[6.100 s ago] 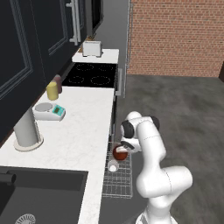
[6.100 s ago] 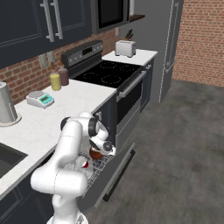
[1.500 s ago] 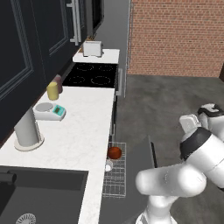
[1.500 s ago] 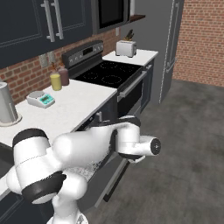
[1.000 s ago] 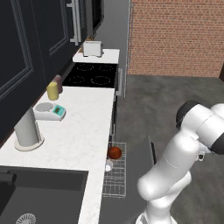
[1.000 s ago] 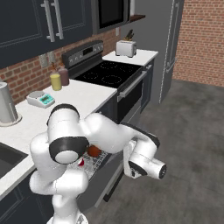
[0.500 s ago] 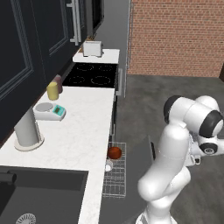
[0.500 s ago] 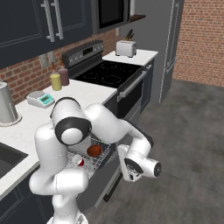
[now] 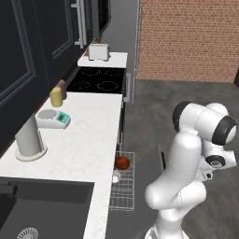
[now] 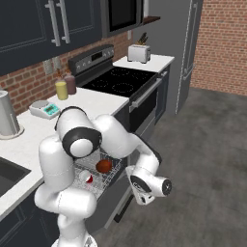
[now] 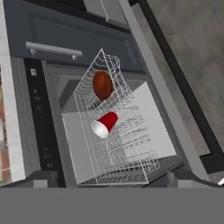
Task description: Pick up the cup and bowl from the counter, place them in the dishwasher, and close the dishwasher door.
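The reddish-brown bowl (image 11: 103,85) and the red cup (image 11: 105,124), lying on its side, rest in the pulled-out wire rack (image 11: 114,154) of the dishwasher. Both also show from the base: bowl (image 9: 122,163) (image 10: 103,166), cup (image 9: 115,177) (image 10: 86,177). The dishwasher door (image 10: 124,198) (image 9: 153,162) hangs open below the rack. My gripper (image 10: 140,192) (image 9: 206,173) hovers just outside the door's outer edge, facing the rack, open and holding nothing. The white counter (image 9: 84,144) runs along the left.
On the counter stand a grey scale (image 9: 53,119), a yellow jar (image 9: 55,97) and a grey cylinder (image 9: 29,142). A black sink (image 9: 42,205) sits in front, the hob (image 9: 98,80) and toaster (image 9: 98,51) beyond. Grey floor (image 10: 207,159) lies to the right.
My arm has moved out from over the rack toward the right, bringing the hand close to the open door's edge. Bowl and cup stay in the rack; the jaws stay wide.
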